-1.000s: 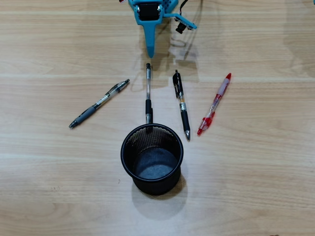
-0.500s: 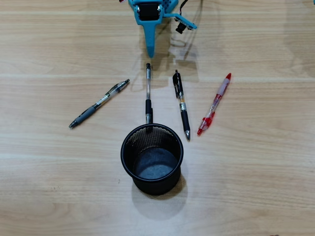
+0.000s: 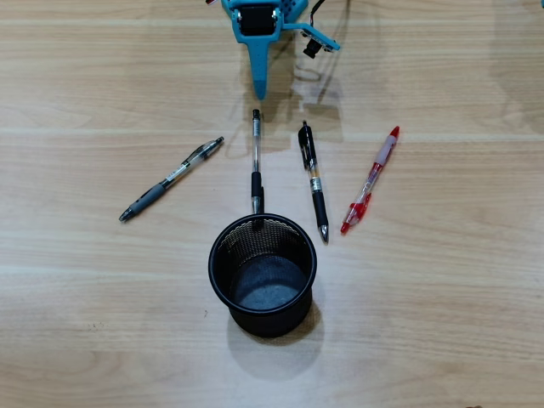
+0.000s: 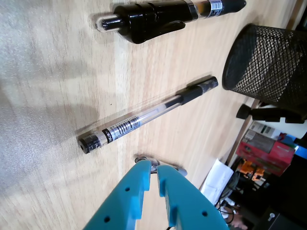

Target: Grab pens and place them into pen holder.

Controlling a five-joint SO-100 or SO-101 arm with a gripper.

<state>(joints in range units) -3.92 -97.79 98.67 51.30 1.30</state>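
End effector [image 4: 152, 173] nearly closed, a thin slit between its teal fingers, empty, just above the table [image 3: 442, 280]. Clear pen with black sleeve [image 3: 256, 161] lies directly ahead, tip touching the pen holder [image 3: 263, 274] rim. Three other pens flat nearby.

Overhead view: four pens [image 3: 256, 160] fanned on table [image 3: 442, 306], pen holder [image 3: 263, 274] below middle pens

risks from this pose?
1. The clear pen lies with its tip right at the holder; a grasp could drag it into the mesh and shift the cup.
2. The pincer looks shut; lowered like that, it would push the pen.
3. The black pen lies near, easily nudged.
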